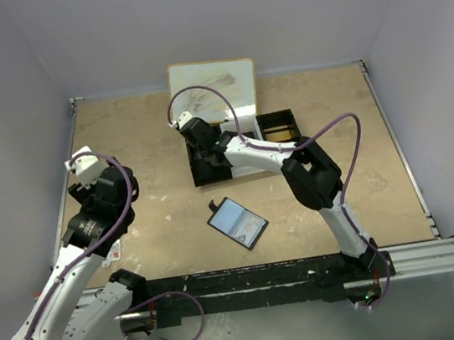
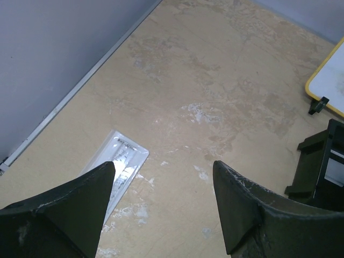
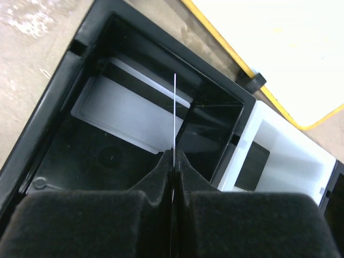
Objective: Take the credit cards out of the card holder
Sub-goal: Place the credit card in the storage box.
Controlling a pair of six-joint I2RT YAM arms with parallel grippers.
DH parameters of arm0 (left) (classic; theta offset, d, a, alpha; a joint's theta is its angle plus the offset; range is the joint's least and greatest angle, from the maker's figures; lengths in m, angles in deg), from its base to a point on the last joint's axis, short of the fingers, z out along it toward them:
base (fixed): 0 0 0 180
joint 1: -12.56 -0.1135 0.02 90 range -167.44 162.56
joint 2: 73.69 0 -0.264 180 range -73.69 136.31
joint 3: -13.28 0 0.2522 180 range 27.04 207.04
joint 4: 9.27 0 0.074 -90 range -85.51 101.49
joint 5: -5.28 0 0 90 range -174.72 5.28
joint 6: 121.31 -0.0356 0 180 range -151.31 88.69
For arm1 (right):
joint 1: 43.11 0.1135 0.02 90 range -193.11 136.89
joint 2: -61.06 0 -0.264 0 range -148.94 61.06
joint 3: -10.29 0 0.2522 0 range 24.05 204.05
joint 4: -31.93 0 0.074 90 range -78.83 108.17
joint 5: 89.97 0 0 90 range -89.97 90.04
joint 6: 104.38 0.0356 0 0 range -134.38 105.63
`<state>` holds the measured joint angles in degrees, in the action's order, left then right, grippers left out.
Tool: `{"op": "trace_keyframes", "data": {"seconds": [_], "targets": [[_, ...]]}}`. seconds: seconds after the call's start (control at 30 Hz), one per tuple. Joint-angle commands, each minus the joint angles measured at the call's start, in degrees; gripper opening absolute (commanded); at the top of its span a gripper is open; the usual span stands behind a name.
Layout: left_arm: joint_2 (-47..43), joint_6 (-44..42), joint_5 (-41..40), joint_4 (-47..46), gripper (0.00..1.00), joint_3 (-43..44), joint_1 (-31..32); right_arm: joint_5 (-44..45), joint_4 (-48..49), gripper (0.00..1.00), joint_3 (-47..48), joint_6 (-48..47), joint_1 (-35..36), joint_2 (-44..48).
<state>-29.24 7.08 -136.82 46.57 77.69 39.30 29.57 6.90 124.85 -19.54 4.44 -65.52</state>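
Note:
The card holder (image 1: 237, 222) lies open on the table, its grey-blue inside facing up, apart from both grippers. My right gripper (image 3: 174, 153) is shut on a thin credit card (image 3: 175, 107), seen edge-on and held upright over the black compartment of a tray (image 3: 80, 48). Another pale credit card (image 3: 129, 115) lies flat on that compartment's floor. In the top view the right gripper (image 1: 203, 150) hangs over the tray's left end. My left gripper (image 2: 164, 172) is open above bare table at the left, nothing between its fingers. A pale card (image 2: 121, 161) lies partly under its left finger.
The tray's white compartment (image 3: 290, 156) holds a dark card-like thing (image 3: 251, 166). A yellow-rimmed whiteboard (image 1: 212, 87) lies behind the tray. The left wall (image 2: 54, 64) runs close by the left gripper (image 1: 93, 179).

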Motion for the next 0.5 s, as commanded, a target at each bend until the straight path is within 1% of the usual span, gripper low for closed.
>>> {"op": "trace_keyframes", "data": {"seconds": [0.0, 0.13, 0.47], "targets": [[-0.31, 0.19, -0.11, -0.78, 0.71, -0.10, -0.18, 3.21, 1.17, 0.00, -1.79, -1.59, -0.35, 4.45], [-0.65, 0.19, -0.20, -0.71, 0.71, -0.16, -0.20, 2.53, 3.66, 0.00, -2.55, -4.00, -0.35, 4.56], [-0.84, 0.45, -0.96, -0.41, 0.71, -0.13, -0.20, -3.62, 19.46, 0.00, -9.54, -17.89, -0.35, 5.83]]}}
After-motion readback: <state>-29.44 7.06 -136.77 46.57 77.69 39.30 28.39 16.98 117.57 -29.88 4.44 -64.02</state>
